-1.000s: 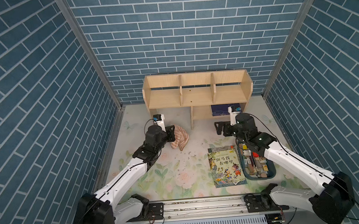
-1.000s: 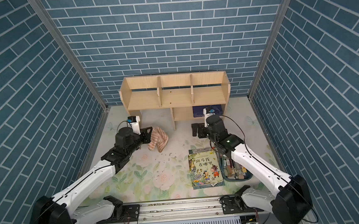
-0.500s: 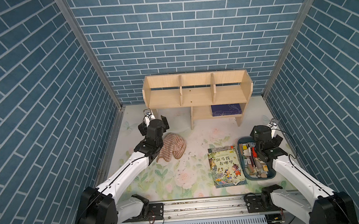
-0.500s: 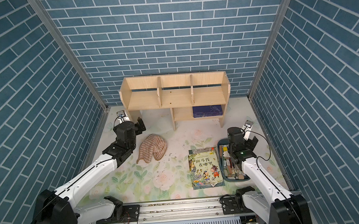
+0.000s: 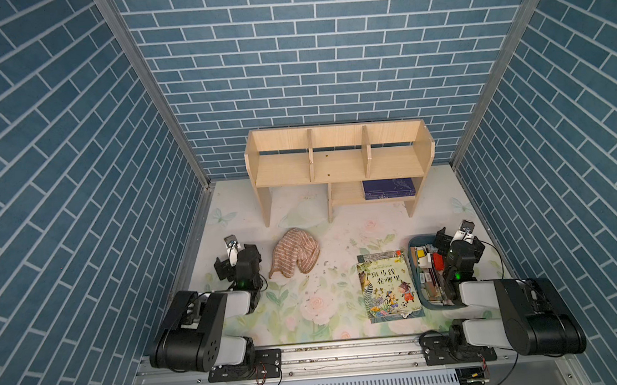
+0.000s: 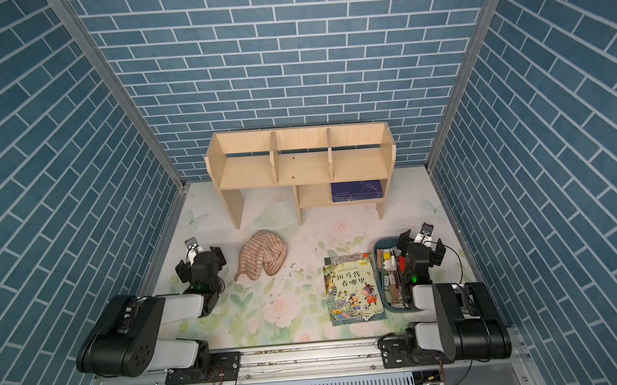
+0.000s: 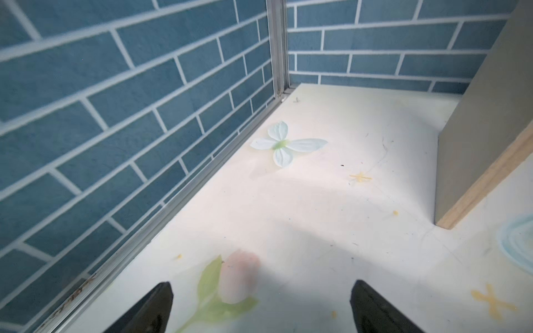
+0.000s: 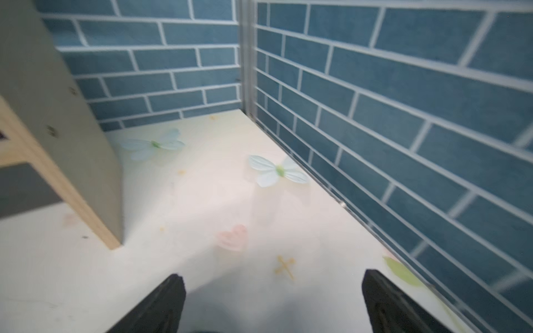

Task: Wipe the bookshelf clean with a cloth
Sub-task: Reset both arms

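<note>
The light-wood bookshelf [image 5: 338, 165] [image 6: 298, 168] stands against the back wall, its three upper compartments empty. The striped tan-pink cloth [image 5: 296, 255] [image 6: 263, 258] lies crumpled on the floral mat in front of the shelf's left leg, touched by nothing. My left gripper [image 5: 238, 259] [image 7: 261, 284] is open and empty, a short way left of the cloth. My right gripper [image 5: 458, 244] [image 8: 274, 275] is open and empty too, above the far end of the blue tray. Each wrist view shows bare mat between the fingers and one bookshelf leg [image 7: 484, 144] [image 8: 57, 144].
A colourful picture book [image 5: 389, 286] lies flat on the mat beside a blue tray [image 5: 413, 243] packed with small items. A dark blue book [image 5: 388, 188] rests on the lower shelf. Crumbs [image 5: 320, 274] dot the mat near the cloth. Brick walls enclose three sides.
The left gripper opened and let go of the cloth, which now lies on the mat. Both arms drew back toward the front rail; the right one is still moving over the tray.
</note>
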Robot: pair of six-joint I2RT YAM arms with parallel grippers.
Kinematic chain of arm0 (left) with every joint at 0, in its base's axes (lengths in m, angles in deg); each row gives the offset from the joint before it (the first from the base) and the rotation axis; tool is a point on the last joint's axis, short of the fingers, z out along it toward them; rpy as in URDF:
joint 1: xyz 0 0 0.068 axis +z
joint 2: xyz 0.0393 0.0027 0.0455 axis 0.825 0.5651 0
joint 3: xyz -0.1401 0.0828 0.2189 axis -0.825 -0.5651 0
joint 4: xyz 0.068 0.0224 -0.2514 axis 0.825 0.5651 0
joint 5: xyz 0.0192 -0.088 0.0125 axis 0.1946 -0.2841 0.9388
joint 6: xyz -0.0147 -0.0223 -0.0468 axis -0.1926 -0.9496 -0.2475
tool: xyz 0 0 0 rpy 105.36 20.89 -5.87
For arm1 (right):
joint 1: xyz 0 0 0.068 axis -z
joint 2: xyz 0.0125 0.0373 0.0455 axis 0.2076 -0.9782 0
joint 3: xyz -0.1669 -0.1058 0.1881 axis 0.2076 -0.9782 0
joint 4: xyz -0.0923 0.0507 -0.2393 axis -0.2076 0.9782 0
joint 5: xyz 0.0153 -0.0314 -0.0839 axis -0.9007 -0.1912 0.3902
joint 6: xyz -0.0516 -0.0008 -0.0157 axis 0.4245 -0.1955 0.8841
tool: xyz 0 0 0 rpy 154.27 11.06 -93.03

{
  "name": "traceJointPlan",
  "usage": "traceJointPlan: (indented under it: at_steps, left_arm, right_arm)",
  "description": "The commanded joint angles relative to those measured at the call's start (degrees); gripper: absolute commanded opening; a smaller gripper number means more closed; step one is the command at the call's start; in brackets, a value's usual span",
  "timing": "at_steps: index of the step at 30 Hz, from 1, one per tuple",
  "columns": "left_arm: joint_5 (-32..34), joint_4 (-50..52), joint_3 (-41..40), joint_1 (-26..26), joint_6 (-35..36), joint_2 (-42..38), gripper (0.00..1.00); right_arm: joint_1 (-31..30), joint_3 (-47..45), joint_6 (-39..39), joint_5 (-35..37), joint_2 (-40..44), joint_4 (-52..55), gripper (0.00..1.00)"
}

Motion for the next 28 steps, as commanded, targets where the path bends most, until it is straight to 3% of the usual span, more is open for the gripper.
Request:
traceJointPlan:
  at_steps: [1,5,6,7,8,12,28]
  left_arm:
    - [-8.33,-20.78,-2.28,2.82,2.25,0.1,1.0]
    - [-15.98,-23.26,0.58,2.52,7.22,7.62,1.0]
    - [-14.93,-19.62,1.48,2.81,5.37,6.08,1.0]
    - [-14.37,-24.21,0.63,2.83,6.08,7.42,1.0]
    - [-14.84,-19.27,1.46,2.86,5.39,6.55,1.0]
    - [-13.83,-22.87,0.89,2.48,5.9,7.15,1.0]
    - [-14.32,-21.07,1.26,2.42,5.73,6.57,1.0]
  right_arm:
    - [-1.38,1.89,5.16,-12.71,-5.73,-11.21,1.0]
    - [-2.28,1.94,5.44,-9.81,-7.1,-11.87,1.0]
    - [-2.27,2.3,5.31,-9.63,-6.48,-9.77,1.0]
    - [-2.27,1.9,5.51,-9.64,-6.96,-11.54,1.0]
    - [-2.31,1.99,5.39,-9.43,-6.55,-10.9,1.0]
    - [-2.48,1.94,5.53,-9.26,-6.75,-11.27,1.0]
    - [-2.25,1.86,5.37,-9.79,-6.54,-11.05,1.0]
